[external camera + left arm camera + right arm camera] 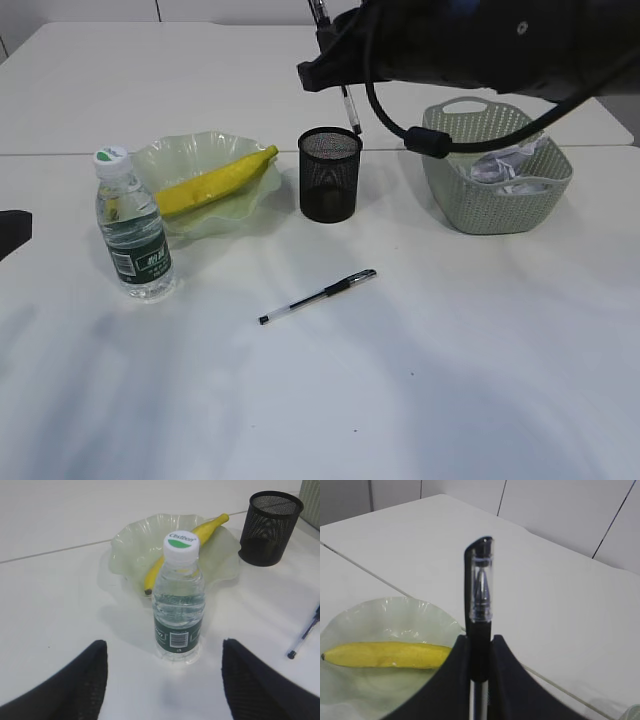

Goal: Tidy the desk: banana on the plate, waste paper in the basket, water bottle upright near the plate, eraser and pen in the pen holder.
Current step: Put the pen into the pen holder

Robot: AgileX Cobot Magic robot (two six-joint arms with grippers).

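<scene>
My right gripper (pixel 480 639) is shut on a black pen (pixel 481 580), held upright above the black mesh pen holder (pixel 329 175); the same pen (pixel 351 112) hangs just behind the holder's rim. A second pen (pixel 318 296) lies on the table in front. The banana (pixel 215 180) rests on the pale green plate (pixel 175 155). Beside the plate the water bottle (pixel 178 600) stands upright, and my left gripper (pixel 165 690) is open a little short of it, touching nothing. Crumpled waste paper (pixel 505 165) lies in the basket (pixel 495 205). The eraser is out of view.
The right arm (pixel 480 40) stretches across the back, over the basket. A seam between two tabletops (pixel 60 153) runs behind the plate. Bare white table (pixel 400 400) fills the front.
</scene>
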